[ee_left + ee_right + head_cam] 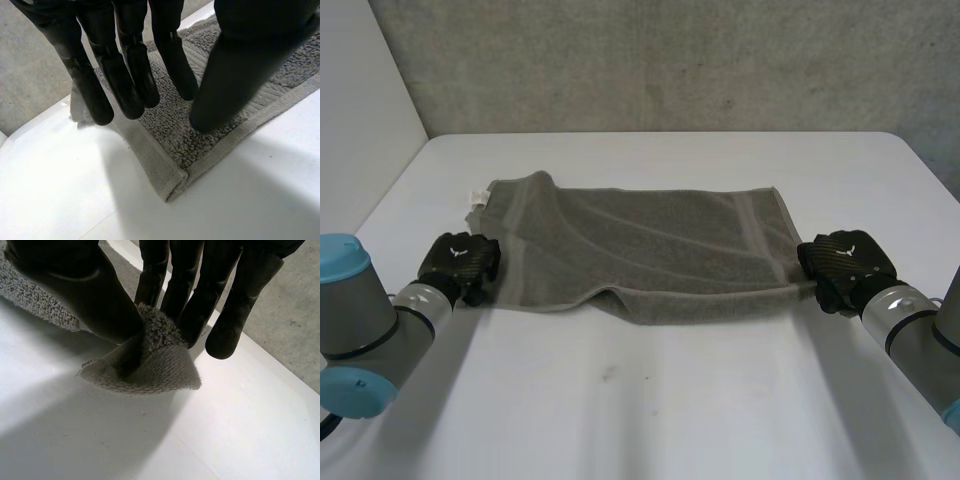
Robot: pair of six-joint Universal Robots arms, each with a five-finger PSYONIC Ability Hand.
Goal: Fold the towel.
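Pinching the near 3 o'clock corner of the grey towel (650,240) between thumb and fingers of the right hand (845,262). Setting the left hand (460,262), fingers straight and wide, on the near 9 o'clock corner. Lying across the white table (650,400), long axis from 9 to 3 o'clock. Bearing a small white label (477,196) at the far 9 o'clock corner, too small to read.
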